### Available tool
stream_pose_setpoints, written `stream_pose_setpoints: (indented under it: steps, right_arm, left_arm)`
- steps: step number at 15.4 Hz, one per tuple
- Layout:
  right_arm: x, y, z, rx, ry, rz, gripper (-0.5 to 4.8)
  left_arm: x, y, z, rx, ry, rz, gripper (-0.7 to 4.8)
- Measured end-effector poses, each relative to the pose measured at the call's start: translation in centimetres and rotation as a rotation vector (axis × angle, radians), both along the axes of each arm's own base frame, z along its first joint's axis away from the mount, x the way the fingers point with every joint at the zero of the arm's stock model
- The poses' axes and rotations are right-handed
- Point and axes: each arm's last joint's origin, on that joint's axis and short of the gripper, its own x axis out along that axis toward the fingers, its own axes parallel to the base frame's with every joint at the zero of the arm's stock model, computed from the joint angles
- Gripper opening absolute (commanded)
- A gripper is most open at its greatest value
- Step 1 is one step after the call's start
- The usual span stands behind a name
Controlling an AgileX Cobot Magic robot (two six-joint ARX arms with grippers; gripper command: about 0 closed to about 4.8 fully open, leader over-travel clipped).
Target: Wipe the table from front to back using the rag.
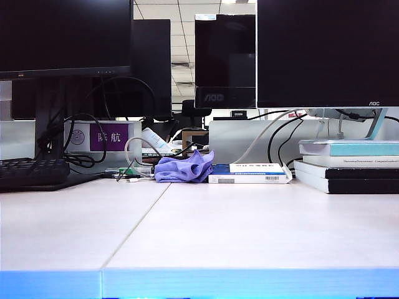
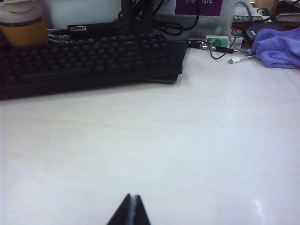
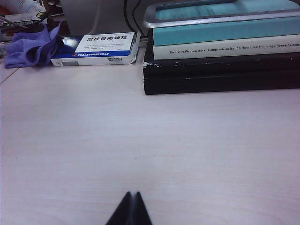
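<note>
The lavender rag (image 1: pixel 183 168) lies crumpled at the back of the pale wood-grain table (image 1: pixel 206 237), just left of a blue-and-white box. It also shows in the left wrist view as the rag (image 2: pixel 279 47) and in the right wrist view as the rag (image 3: pixel 30 47). My left gripper (image 2: pixel 131 197) is shut and empty over bare table, well in front of the keyboard and far from the rag. My right gripper (image 3: pixel 131 194) is shut and empty over bare table too, short of the box and the books. Neither gripper shows in the exterior view.
A black keyboard (image 2: pixel 89 61) sits at the back left with cables (image 2: pixel 225 47) beside it. The blue-and-white box (image 1: pixel 249 172) and a stack of books (image 1: pixel 349 165) stand at the back right. Monitors (image 1: pixel 324 53) rise behind. A seam (image 1: pixel 134 227) runs across the table.
</note>
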Motion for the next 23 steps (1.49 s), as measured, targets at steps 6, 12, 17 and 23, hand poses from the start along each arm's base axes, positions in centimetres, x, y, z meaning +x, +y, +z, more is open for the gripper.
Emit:
stream_pose_setpoints:
  steps: [6, 12, 17, 23]
  right_arm:
    - [0.0, 0.0, 0.2, 0.001, -0.008, 0.0, -0.01]
    - [-2.8, -0.7, 12.5, 0.054, -0.31, -0.059, -0.01]
    - [-1.2, -0.1, 21.2, 0.025, -0.266, 0.029, -0.01]
    - [3.2, 2.1, 25.7, 0.006, -0.213, 0.304, -0.02]
  left_arm:
    - [0.0, 0.0, 0.0, 0.0, -0.002, 0.0, -0.06]
    - [-1.1, 0.1, 7.5, -0.078, -0.215, 0.052, -0.06]
    - [3.0, 0.2, 12.2, -0.077, -0.12, 0.052, -0.06]
    - [11.1, -3.1, 17.5, -0.098, -0.036, -0.241, -0.06]
